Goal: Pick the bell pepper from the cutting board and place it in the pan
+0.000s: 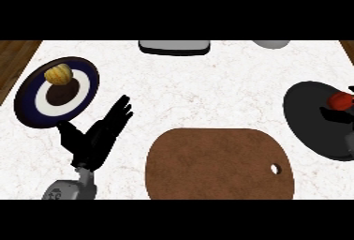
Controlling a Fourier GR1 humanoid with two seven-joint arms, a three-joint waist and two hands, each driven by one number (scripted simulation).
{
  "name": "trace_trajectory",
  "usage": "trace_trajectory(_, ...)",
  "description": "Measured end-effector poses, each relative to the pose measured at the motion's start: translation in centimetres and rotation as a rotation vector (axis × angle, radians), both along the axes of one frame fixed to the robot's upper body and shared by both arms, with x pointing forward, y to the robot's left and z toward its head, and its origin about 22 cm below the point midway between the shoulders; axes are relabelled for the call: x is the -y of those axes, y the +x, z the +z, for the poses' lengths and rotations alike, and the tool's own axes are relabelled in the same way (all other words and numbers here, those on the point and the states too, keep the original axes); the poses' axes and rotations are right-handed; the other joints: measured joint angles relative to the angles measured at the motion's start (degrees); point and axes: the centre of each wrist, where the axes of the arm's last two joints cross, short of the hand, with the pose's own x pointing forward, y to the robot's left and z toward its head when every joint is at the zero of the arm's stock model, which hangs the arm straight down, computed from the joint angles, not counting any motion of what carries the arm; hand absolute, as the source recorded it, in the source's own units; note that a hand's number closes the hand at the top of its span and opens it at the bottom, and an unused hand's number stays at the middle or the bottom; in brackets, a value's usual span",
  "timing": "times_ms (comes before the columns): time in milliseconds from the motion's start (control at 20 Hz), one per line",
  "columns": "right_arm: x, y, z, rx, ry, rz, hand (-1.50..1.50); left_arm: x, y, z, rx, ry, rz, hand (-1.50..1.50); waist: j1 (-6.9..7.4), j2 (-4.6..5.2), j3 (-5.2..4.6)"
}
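Note:
The red bell pepper (340, 99) is at the far right, over the black pan (311, 117). My right hand (336, 115) is dark against the pan and partly cut off by the view's right edge. Black parts of it show above and below the pepper, curled round it. The brown cutting board (217, 164) lies at the lower middle with nothing on it, its small hole at the right. My left hand (97, 136) rests open left of the board, fingers pointing up and to the right.
A dark blue and white plate (36, 96) with a yellow ridged food item (59, 74) sits at the far left, just above my left hand. A grey flat object (173, 47) and a pale rounded object (271, 43) stand at the counter's far edge.

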Motion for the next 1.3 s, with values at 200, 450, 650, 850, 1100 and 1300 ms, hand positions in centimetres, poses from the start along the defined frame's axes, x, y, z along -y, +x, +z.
trace_trajectory(200,0.2,0.0,-0.5,-0.011,0.070,0.027,-1.50,0.0,-0.1,-0.2,0.004,-0.003,-0.001,0.00,0.10,0.06,0.02)
trace_trajectory(450,0.3,0.1,-0.1,0.181,0.185,0.090,-1.50,-0.1,-0.5,-0.6,-0.003,-0.004,0.009,0.00,-0.42,-0.03,0.22)
trace_trajectory(650,1.6,-0.5,0.4,0.332,0.314,0.109,-1.50,-0.3,-0.6,-0.6,-0.004,-0.010,0.017,0.00,-0.87,-0.16,0.21)
trace_trajectory(850,3.9,-2.5,-0.1,0.387,0.442,0.131,-1.50,-0.3,-0.7,-0.5,-0.005,-0.012,0.022,0.00,-1.15,-0.28,0.12)
trace_trajectory(1100,6.8,-6.1,-1.2,0.398,0.555,0.217,-1.50,-0.7,-0.3,-0.9,-0.009,-0.010,0.029,0.00,-1.65,-0.40,0.05)
trace_trajectory(1300,8.6,-9.5,-2.4,0.400,0.605,0.301,-1.50,-0.9,-0.2,-0.8,-0.009,-0.003,0.031,0.00,-1.93,-0.59,0.00)
